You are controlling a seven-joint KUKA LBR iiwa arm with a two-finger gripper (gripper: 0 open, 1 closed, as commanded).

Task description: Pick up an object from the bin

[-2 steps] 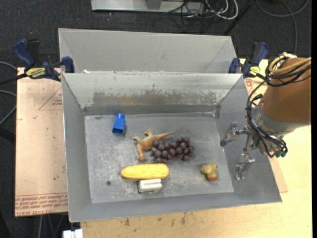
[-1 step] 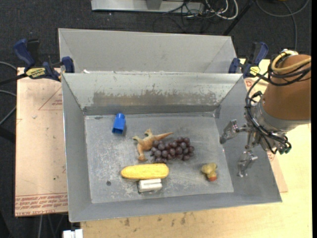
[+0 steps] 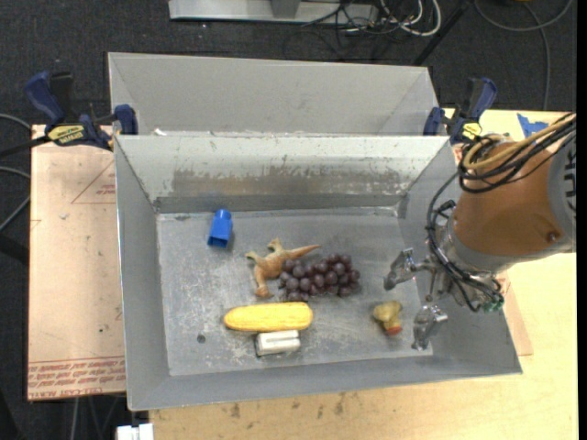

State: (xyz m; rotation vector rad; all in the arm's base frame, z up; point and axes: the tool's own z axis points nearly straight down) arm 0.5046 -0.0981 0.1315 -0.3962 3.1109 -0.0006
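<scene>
Blue block (image 3: 219,228) at back L; tan dino (image 3: 275,262) right by purple grapes (image 3: 319,277); corn cob (image 3: 268,317) just by white tube (image 3: 277,342).

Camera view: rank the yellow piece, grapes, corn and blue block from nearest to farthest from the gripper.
1. yellow piece, right side of the bin, just beside the gripper.
2. grapes, middle of the bin.
3. corn, front, left of middle.
4. blue block, back left.
</scene>
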